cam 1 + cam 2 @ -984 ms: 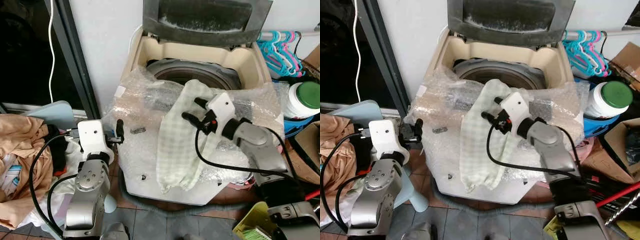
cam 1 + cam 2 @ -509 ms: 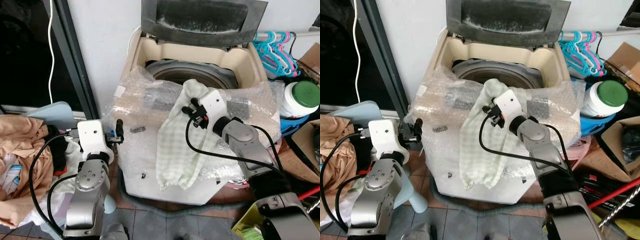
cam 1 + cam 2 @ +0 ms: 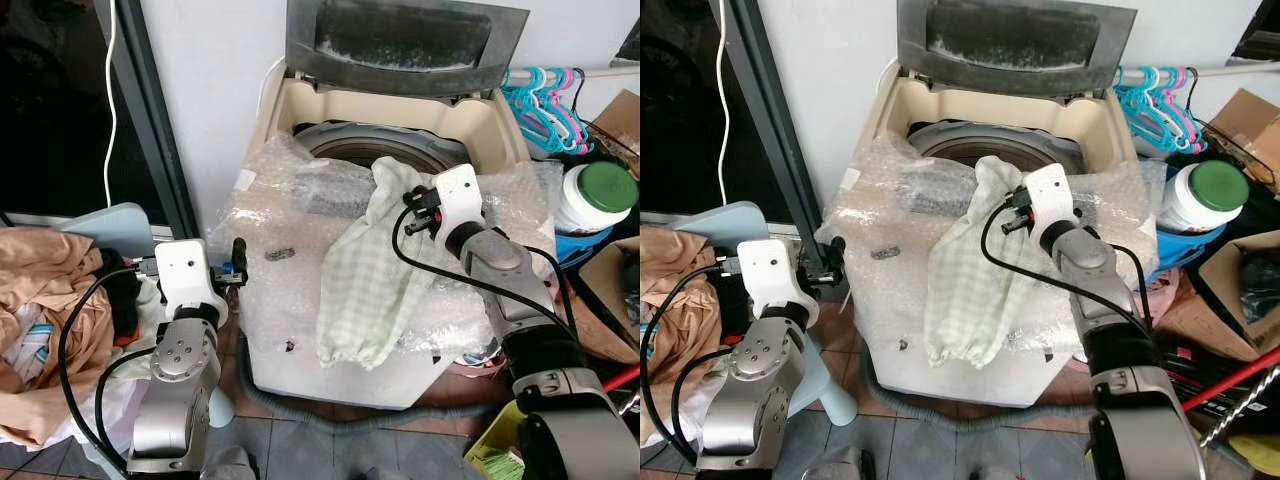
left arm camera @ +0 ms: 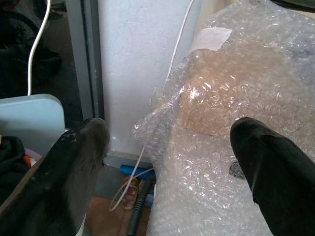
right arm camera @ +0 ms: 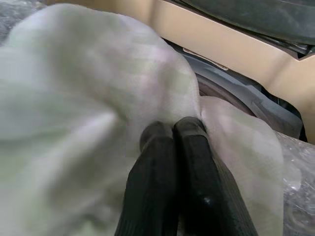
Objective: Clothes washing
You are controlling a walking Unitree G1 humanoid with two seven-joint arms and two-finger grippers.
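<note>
Orange and white clothes [image 3: 40, 300] lie heaped at the far left, in front of a dark doorway [image 3: 60, 100] down which a white cord [image 3: 108, 90] hangs. Just beside the heap stands a pale blue stool [image 3: 105, 222], and above it the left tool [image 3: 238, 262] is held out toward the near left corner of the washing machine [image 3: 400, 110]; seen from its wrist, the two black fingers [image 4: 266, 167] are spread wide apart with nothing between them, pointing at the bubble wrap [image 4: 231, 98] that covers the machine's front. The machine's lid [image 3: 405, 35] stands raised against the white wall, and the dark drum [image 3: 370, 145] lies uncovered below it. A pale green checked cloth [image 3: 365, 290] is draped over the wrapped front edge, its lower end hanging down the machine's front and its upper end bunched at the drum's rim. The right tool [image 3: 410, 200] is at that upper end, its fingers [image 5: 189, 162] pressed together and pinching a fold of the cloth. To the right of the machine hang turquoise and pink hangers [image 3: 545, 95], and below them stands a white jar with a green lid [image 3: 598, 195] next to a cardboard box [image 3: 1240, 115].
</note>
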